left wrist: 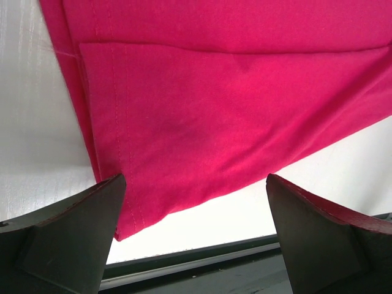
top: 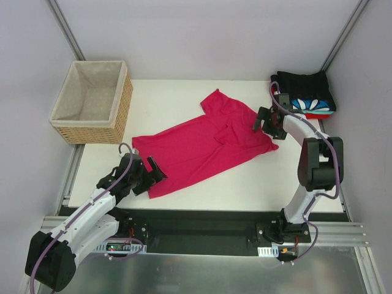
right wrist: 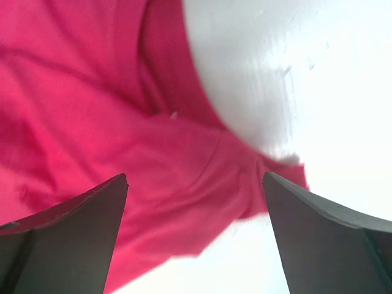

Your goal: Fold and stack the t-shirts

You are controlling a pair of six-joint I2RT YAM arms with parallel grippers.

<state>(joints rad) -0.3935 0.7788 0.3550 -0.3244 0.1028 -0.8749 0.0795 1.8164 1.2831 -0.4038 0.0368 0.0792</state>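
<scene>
Currently: one tee partly folded

Item 1, crimson-pink tee (top: 202, 144): lying partly folded and slantwise across the middle of the table (top: 245, 184). Its hem is pointing toward the near left corner, its collar and sleeves toward the far right. Cloth is bunching into wrinkles around the shoulders.

Item 2, folded stack (top: 306, 95): sitting at the far right corner, with a black shirt (top: 303, 82), a blue-white patterned shirt (top: 312, 104) and a red edge (top: 318, 115) showing. Whether anything more is lying underneath is hard to tell from overhead.

Item 3, left gripper (top: 150, 177): hovering at the hem corner by the near left edge, fingers spread wide and clasping nothing.

Item 4, right gripper (top: 264, 124): hanging over the collar and shoulder end, fingers likewise wide apart and holding nothing.

Item 5, wicker basket (top: 92, 101): standing at the far left corner.

Progress: three shirts are looking finished. The crimson tee is awaiting the rest of its fold and its place on the stack, so the task is seeming well advanced but not complete. Both arms are appearing set to take hold of opposite ends.
</scene>
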